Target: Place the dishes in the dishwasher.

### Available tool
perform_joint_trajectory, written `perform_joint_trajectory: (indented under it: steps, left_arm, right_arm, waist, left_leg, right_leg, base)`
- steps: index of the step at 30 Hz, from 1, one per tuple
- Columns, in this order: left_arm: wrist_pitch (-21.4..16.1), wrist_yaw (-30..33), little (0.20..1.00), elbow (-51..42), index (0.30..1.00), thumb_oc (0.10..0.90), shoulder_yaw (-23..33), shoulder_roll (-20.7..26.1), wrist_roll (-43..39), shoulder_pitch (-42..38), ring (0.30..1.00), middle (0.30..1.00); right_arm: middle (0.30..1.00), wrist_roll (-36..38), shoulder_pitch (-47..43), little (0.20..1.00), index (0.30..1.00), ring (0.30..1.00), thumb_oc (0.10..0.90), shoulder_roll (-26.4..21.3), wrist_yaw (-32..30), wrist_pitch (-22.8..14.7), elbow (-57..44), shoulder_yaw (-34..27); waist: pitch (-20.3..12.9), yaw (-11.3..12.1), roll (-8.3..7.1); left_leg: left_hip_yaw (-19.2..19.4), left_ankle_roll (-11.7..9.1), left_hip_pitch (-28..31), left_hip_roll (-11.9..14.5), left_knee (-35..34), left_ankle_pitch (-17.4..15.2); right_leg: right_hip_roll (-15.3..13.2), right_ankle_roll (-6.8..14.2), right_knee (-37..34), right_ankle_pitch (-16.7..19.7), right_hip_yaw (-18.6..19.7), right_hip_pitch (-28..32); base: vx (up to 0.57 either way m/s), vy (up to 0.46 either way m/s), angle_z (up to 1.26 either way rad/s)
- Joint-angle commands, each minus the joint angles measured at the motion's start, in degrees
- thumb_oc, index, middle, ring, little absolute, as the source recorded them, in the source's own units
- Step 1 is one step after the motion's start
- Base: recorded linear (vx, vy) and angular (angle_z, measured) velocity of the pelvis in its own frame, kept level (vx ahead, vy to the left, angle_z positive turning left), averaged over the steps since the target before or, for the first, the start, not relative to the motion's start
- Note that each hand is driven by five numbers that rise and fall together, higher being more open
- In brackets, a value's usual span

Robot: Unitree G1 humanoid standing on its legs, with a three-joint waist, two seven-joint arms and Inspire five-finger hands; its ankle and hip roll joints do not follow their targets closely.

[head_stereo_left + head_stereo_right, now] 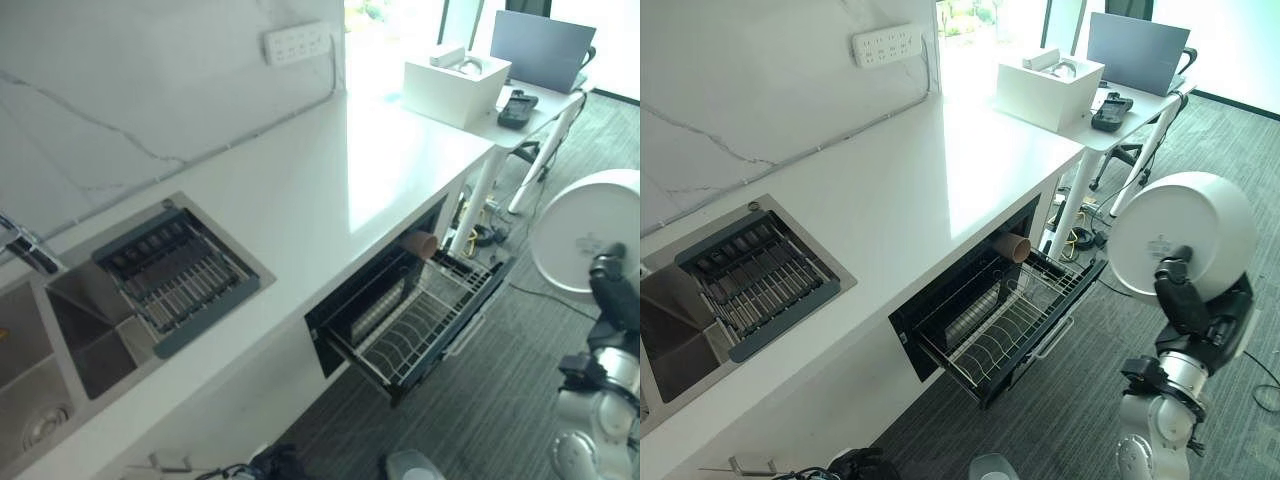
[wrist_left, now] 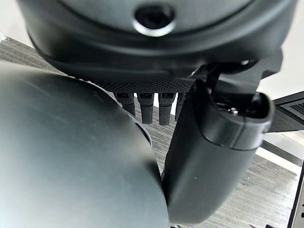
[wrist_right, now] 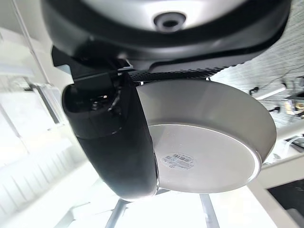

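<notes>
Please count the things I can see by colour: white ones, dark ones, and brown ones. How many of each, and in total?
White: 3, the dish pinched in the right hand, the box, the power strip.
Dark: 3, the laptop, the controller, the sink drying rack.
Brown: 1, the cup in the open dishwasher rack.
Total: 7.

No readable text anywhere. Only a small label with a barcode and fine print on the underside of the white bowl (image 3: pixel 204 142), too small to make out; seen from the head as a faint grey mark (image 1: pixel 1161 245) on the same bowl. Nothing legible on the power strip (image 1: pixel 887 44) either.
</notes>
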Motion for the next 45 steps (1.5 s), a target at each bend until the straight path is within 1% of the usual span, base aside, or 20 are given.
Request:
perform_joint_trajectory:
  steps: [1, 6, 8, 11, 15, 16, 18, 21, 22, 23, 25, 26, 27, 30, 34, 36, 38, 41, 42, 45]
  left_arm:
    - [1.34, -0.15, 0.900, 2.10, 0.900, 0.800, 0.06, 1.85, 0.93, 1.56, 0.900, 0.900]
    - [1.83, -0.33, 0.900, 1.68, 0.900, 0.800, 0.24, 2.19, 0.31, 2.03, 0.900, 0.900]
    - [2.25, -0.45, 0.900, 1.54, 0.900, 0.800, 0.65, 2.30, -0.10, 2.11, 0.900, 0.900]
    - [1.87, -0.47, 0.900, 1.68, 0.900, 0.800, 0.96, 2.39, 0.13, 2.39, 0.900, 0.900]
    - [2.38, -0.58, 0.900, 1.12, 0.900, 0.800, 0.90, 2.52, 0.65, 2.39, 0.900, 0.900]
    - [2.53, -0.72, 0.900, 0.76, 0.900, 0.800, 0.94, 2.69, 0.87, 2.59, 0.900, 0.900]
    - [2.53, -0.80, 0.900, 0.72, 0.900, 0.800, 1.03, 2.81, 0.85, 2.77, 0.900, 0.900]
    - [3.16, -1.07, 0.900, 0.24, 0.900, 0.800, 1.51, 3.08, 0.98, 2.86, 0.900, 0.900]
    - [3.20, -1.10, 0.900, 0.20, 0.900, 0.800, 1.52, 3.10, 0.97, 2.86, 0.900, 0.900]
    - [3.23, -1.10, 0.900, 0.14, 0.900, 0.800, 1.50, 3.15, 0.98, 2.90, 0.900, 0.900]
    - [3.39, -1.12, 0.900, -0.23, 0.900, 0.800, 1.50, 3.20, 1.08, 3.03, 0.900, 0.900]
    - [3.66, -1.10, 0.900, -0.64, 0.900, 0.800, 1.21, 3.28, 0.59, 3.11, 0.900, 0.900]
    - [3.69, -1.19, 0.900, -0.81, 0.900, 0.800, 1.11, 3.30, 0.68, 3.17, 0.900, 0.900]
    - [3.31, -1.16, 0.900, -0.69, 0.900, 0.800, 0.82, 3.31, 0.82, 3.37, 0.900, 0.900]
    - [3.45, -1.51, 0.900, -0.94, 0.900, 0.800, 0.44, 3.82, 0.72, 3.06, 0.900, 0.900]
    - [3.93, -1.91, 0.900, -1.57, 0.900, 0.800, -0.08, 4.21, 0.85, 2.75, 0.900, 0.900]
    - [4.16, -2.03, 0.900, -1.83, 0.900, 0.800, -0.45, 4.40, 0.89, 2.49, 0.900, 0.900]
    - [4.62, -2.50, 0.900, -2.12, 0.900, 0.800, -1.68, 4.91, 0.50, 1.42, 0.900, 0.900]
    - [4.21, -2.62, 0.900, -2.26, 0.900, 0.800, -2.26, 5.11, 0.36, 1.14, 0.900, 0.900]
    - [3.25, -2.75, 0.900, -2.22, 0.900, 0.800, -3.47, 5.47, -0.97, 0.30, 0.900, 0.900]
  right_arm:
    - [0.300, -3.04, -6.98, 0.300, 0.300, 0.300, 0.400, -2.18, 2.83, -3.13, -3.76, -1.98]
    - [0.300, -3.39, -6.89, 0.300, 0.300, 0.300, 0.400, -1.30, 3.67, -2.06, -0.27, 0.68]
    - [0.300, -3.91, -6.94, 0.300, 0.300, 0.300, 0.400, -1.08, 3.28, -0.81, 0.30, 1.55]
    - [0.300, -4.45, -7.09, 0.300, 0.300, 0.300, 0.400, -0.75, 2.87, 0.82, 2.32, 3.13]
    - [0.300, -5.22, -7.69, 0.300, 0.300, 0.300, 0.400, -0.68, 4.33, 2.00, 4.93, 4.70]
    - [0.300, -6.05, -8.27, 0.300, 0.300, 0.300, 0.400, -0.89, 5.14, 3.17, 5.69, 5.63]
    - [0.300, -7.06, -8.78, 0.300, 0.300, 0.300, 0.400, -1.10, 5.73, 4.12, 6.33, 6.50]
    - [0.300, -8.84, -9.90, 0.300, 0.300, 0.300, 0.400, -1.77, 6.48, 8.02, 9.04, 8.14]
    - [0.300, -8.88, -10.01, 0.300, 0.300, 0.300, 0.400, -1.82, 6.31, 8.42, 9.25, 8.27]
    - [0.300, -9.64, -10.19, 0.300, 0.300, 0.300, 0.400, -1.90, 4.80, 9.91, 9.69, 8.27]
    - [0.300, -10.15, -11.28, 0.300, 0.300, 0.300, 0.400, -1.88, 2.07, 11.72, 11.46, 9.00]
    - [0.300, -14.61, -12.08, 0.300, 0.300, 0.300, 0.400, -1.59, -0.05, 13.87, 13.63, 9.69]
    - [0.300, -16.77, -12.70, 0.300, 0.300, 0.300, 0.400, -1.86, -1.03, 14.57, 14.37, 10.25]
    - [0.300, -20.16, -14.91, 0.300, 0.300, 0.300, 0.400, -2.86, -2.98, 16.94, 16.38, 11.44]
    - [0.300, -22.17, -16.52, 0.300, 0.300, 0.300, 0.400, -3.91, -5.91, 20.65, 17.85, 12.35]
    - [0.300, -24.98, -18.11, 0.300, 0.300, 0.300, 0.400, -4.97, -6.77, 22.24, 19.70, 13.01]
    - [0.300, -26.13, -19.64, 0.300, 0.300, 0.300, 0.400, -5.84, -6.56, 23.35, 21.06, 14.07]
    - [0.300, -31.31, -22.11, 0.300, 0.300, 0.300, 0.400, -7.41, -9.16, 22.58, 24.50, 15.27]
    - [0.300, -33.73, -24.52, 0.300, 0.300, 0.300, 0.400, -8.69, -11.37, 22.71, 26.11, 15.74]
    - [0.300, -37.75, -29.33, 0.300, 0.300, 0.300, 0.400, -10.79, -16.24, 24.84, 29.70, 16.54]
  waist:
    - [0.80, 2.05, -1.22]
    - [0.88, 2.98, -1.01]
    - [0.90, 3.31, -0.98]
    - [0.94, 3.88, -0.97]
    - [1.07, 4.61, -0.98]
    - [1.21, 5.12, -0.91]
    - [1.28, 5.52, -0.86]
    - [1.47, 6.57, -0.93]
    - [1.48, 6.62, -0.93]
    - [1.52, 6.75, -0.96]
    - [1.65, 7.27, -0.93]
    - [1.84, 7.75, -0.83]
    - [1.97, 8.12, -0.76]
    - [2.31, 9.05, -0.66]
    - [2.74, 9.86, -0.62]
    - [3.04, 10.55, -0.55]
    - [3.35, 11.05, -0.42]
    - [3.99, 11.79, -0.09]
    - [4.53, 12.31, 0.13]
    - [6.05, 13.06, 0.73]
  left_leg:
    - [-4.94, -0.79, -0.84, 0.56, 8.53, -12.73]
    - [-5.76, -0.59, -1.05, -0.10, 8.53, -12.80]
    - [-6.13, -0.54, -1.19, -0.36, 8.53, -12.82]
    - [-6.65, -0.42, -1.26, -0.75, 8.53, -12.89]
    - [-7.25, -0.27, -1.34, -1.15, 8.53, -13.00]
    - [-7.68, -0.16, -1.43, -1.41, 8.53, -13.04]
    - [-8.06, -0.09, -1.47, -1.68, 8.53, -13.08]
    - [-9.18, 0.05, -1.66, -2.39, 8.53, -13.17]
    - [-9.22, 0.06, -1.67, -2.42, 8.53, -13.18]
    - [-9.36, 0.07, -1.67, -2.52, 8.53, -13.20]
    - [-9.62, 0.11, -1.75, -2.70, 8.53, -13.20]
    - [-9.98, 0.13, -1.80, -2.89, 8.53, -13.20]
    - [-10.18, 0.20, -1.85, -3.04, 8.53, -13.20]
    - [-10.64, 0.30, -1.96, -3.38, 8.53, -13.17]
    - [-11.12, 0.31, -2.28, -3.59, 8.53, -13.06]
    - [-11.55, 0.35, -2.43, -3.91, 8.53, -13.14]
    - [-11.89, 0.33, -2.67, -4.06, 8.53, -13.08]
    - [-12.55, 0.25, -3.24, -4.21, 8.53, -12.95]
    - [-12.92, 0.13, -3.82, -4.35, 8.53, -12.77]
    - [-13.62, -0.04, -5.04, -4.66, 8.53, -12.33]
  right_leg:
    - [-2.14, 3.89, -3.04, 0.56, -4.81, 0.61]
    - [-2.38, 3.77, -3.04, 0.33, -5.65, 0.98]
    - [-2.49, 3.74, -3.04, 0.25, -6.00, 1.05]
    - [-2.65, 3.68, -3.04, 0.14, -6.54, 1.16]
    - [-2.97, 3.66, -3.04, 0.03, -7.14, 1.30]
    - [-3.04, 3.56, -3.04, -0.12, -7.40, 1.44]
    - [-3.06, 3.50, -3.04, -0.26, -7.62, 1.64]
    - [-3.13, 3.33, -3.04, -0.51, -8.24, 1.99]
    - [-3.14, 3.32, -3.04, -0.53, -8.28, 2.01]
    - [-3.15, 3.31, -3.04, -0.53, -8.36, 2.05]
    - [-3.24, 3.32, -3.04, -0.58, -8.63, 2.11]
    - [-3.31, 3.29, -3.04, -0.59, -8.93, 2.18]
    - [-3.37, 3.24, -3.04, -0.61, -9.08, 2.24]
    - [-3.52, 3.19, -3.04, -0.66, -9.52, 2.42]
    - [-3.67, 3.16, -3.04, -0.55, -9.87, 2.38]
    - [-3.76, 3.15, -3.04, -0.54, -10.05, 2.30]
    - [-3.86, 3.07, -3.04, -0.47, -10.10, 2.10]
    - [-3.92, 2.97, -3.04, -0.32, -10.16, 1.66]
    - [-3.88, 2.82, -3.04, -0.34, -10.20, 1.31]
    - [-3.85, 2.52, -3.04, -0.26, -10.36, 0.56]
  base:
    - [0.03, 0.011, 0.00]
    - [0.04, 0.016, 0.02]
    - [0.03, 0.014, 0.11]
    - [0.05, 0.012, 0.17]
    - [0.04, 0.006, 0.04]
    - [0.05, 0.014, 0.14]
    - [0.05, 0.018, 0.19]
    - [0.04, 0.007, 0.12]
    - [0.03, -0.003, 0.18]
    - [0.01, -0.002, 0.20]
    - [0.02, 0.006, 0.16]
    - [0.03, 0.017, 0.08]
    - [0.04, 0.020, 0.05]
    - [0.02, 0.005, 0.05]
    - [0.01, 0.000, 0.13]
    - [0.02, -0.006, 0.06]
    - [0.01, 0.001, 0.07]
    - [0.00, 0.005, 0.08]
    - [-0.05, 0.013, 0.11]
    - [-0.08, 0.022, 0.13]
